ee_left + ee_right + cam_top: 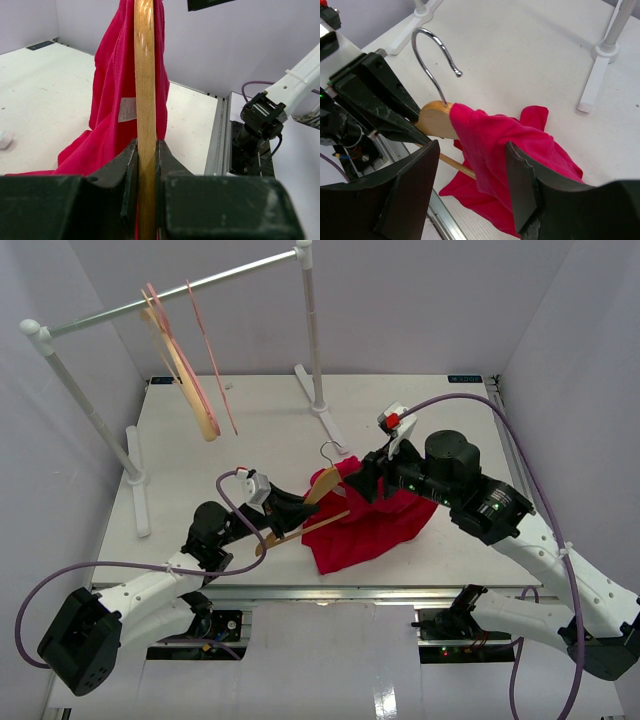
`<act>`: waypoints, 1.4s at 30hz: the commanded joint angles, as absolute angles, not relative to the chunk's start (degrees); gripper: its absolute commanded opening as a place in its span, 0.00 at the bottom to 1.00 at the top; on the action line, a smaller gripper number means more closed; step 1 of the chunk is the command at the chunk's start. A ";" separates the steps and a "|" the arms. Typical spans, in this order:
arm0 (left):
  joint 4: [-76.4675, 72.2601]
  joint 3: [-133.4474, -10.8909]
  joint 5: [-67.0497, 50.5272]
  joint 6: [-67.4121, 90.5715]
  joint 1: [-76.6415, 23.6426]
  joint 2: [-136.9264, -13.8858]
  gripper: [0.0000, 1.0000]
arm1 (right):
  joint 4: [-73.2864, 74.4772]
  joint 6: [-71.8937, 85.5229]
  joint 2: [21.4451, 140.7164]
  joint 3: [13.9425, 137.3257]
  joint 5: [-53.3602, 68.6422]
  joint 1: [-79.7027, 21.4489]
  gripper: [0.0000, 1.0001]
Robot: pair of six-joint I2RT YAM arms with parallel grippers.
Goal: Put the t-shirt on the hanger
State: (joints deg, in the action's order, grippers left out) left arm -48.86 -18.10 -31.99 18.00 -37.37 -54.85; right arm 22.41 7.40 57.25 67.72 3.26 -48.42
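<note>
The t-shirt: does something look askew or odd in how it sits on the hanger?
Yes. The t-shirt hangs bunched over one arm of the hanger only, beside the hook; the rest trails onto the table. The left gripper holds the hanger tilted.

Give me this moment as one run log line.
left end effector: shut on hanger | right end effector: open | t-shirt: draped over one hanger shoulder | task: unfinished

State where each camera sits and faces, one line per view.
Top external: above and behind, looking down at the table; left arm, right arm show.
Left wrist: looks along the left gripper, shut on the hanger; t-shirt beyond.
Right wrist: looks down between the open fingers of the right gripper at the hook.
Shared: both wrist views show hanger and t-shirt.
</note>
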 commanded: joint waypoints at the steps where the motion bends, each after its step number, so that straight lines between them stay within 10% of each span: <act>1: -53.86 -18.20 -33.98 17.55 -37.88 -50.84 0.00 | 22.77 -1.40 53.02 70.46 5.32 -48.52 0.65; 17: -54.25 -15.49 -39.57 19.71 -37.92 -45.52 0.00 | 41.24 -29.69 61.79 81.89 26.74 -48.43 0.78; 30: -59.39 -14.19 -41.32 22.43 -37.96 -42.80 0.00 | 36.94 -26.71 69.29 79.53 39.06 -48.43 0.69; 34: -60.24 -13.91 -41.19 23.01 -37.97 -42.96 0.00 | 34.88 -25.42 69.01 77.13 40.94 -48.50 0.56; 38: -58.88 -14.60 -39.87 22.59 -37.97 -42.79 0.00 | 34.82 -23.93 69.33 76.23 40.81 -48.50 0.13; 42: -54.47 -17.46 -35.94 23.47 -37.97 -44.19 0.08 | 32.68 -21.34 68.04 74.52 36.40 -48.46 0.08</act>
